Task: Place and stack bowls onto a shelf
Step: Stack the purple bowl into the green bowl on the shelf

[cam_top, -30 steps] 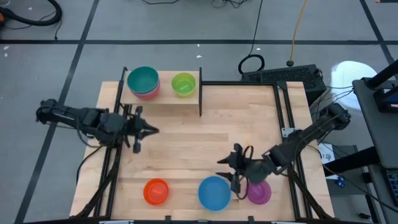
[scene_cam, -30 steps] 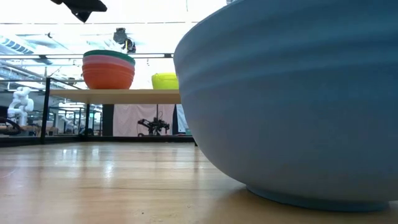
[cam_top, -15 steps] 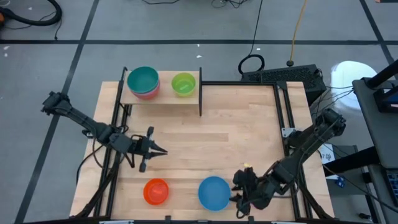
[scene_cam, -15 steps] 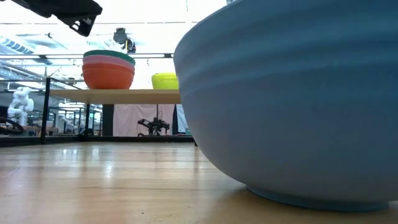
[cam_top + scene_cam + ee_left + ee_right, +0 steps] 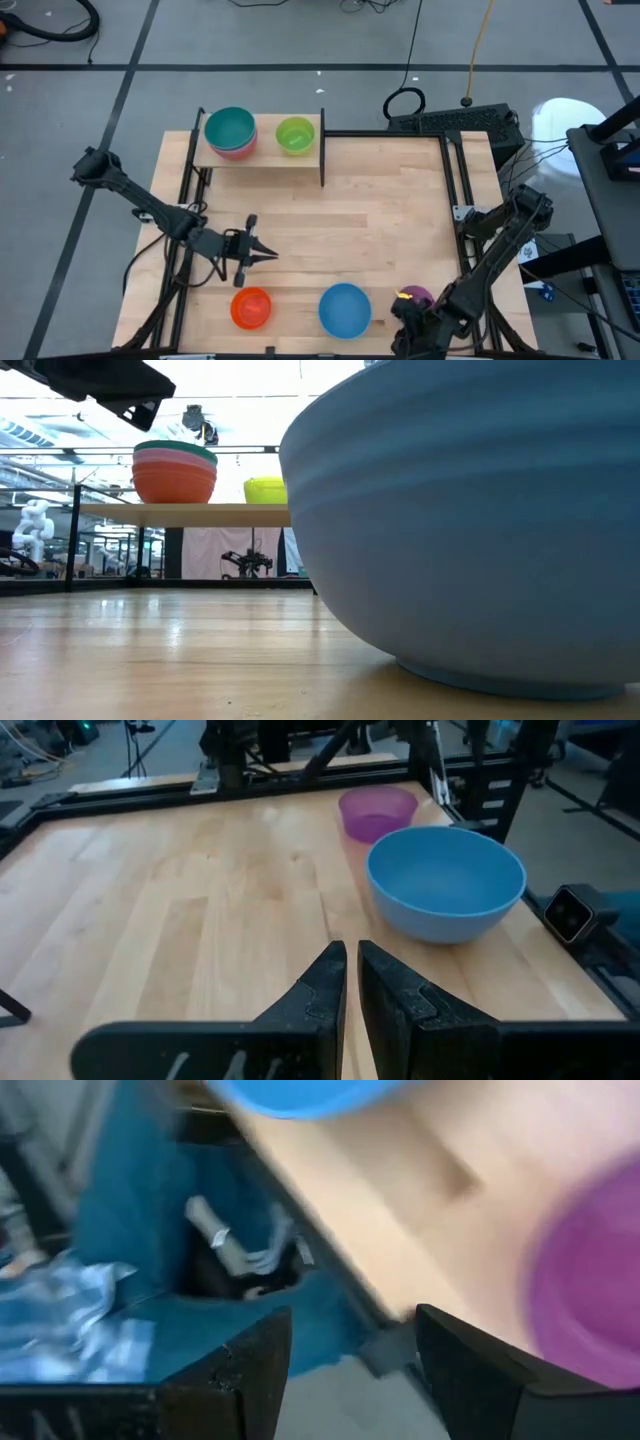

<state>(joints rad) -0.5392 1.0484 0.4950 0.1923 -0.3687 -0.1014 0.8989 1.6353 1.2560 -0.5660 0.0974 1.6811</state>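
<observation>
A: Three bowls remain on the table: orange [image 5: 250,308], blue [image 5: 345,309], purple [image 5: 416,297]. The right gripper [image 5: 412,325], half open and empty, has swung past the front edge.

B: So purple is close beside it. The left gripper [image 5: 262,254] (nearly shut, empty) has come near orange; open board lies toward the shelf [image 5: 262,156].

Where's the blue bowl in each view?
High view: blue bowl at the table's near edge, between the orange bowl and the purple bowl.
Low view: fills the right side, very close.
Left wrist view: right of centre, ahead of the fingers.
Right wrist view: a blue sliver at the top edge.
Shared landmark: the purple bowl, beside it.
</observation>
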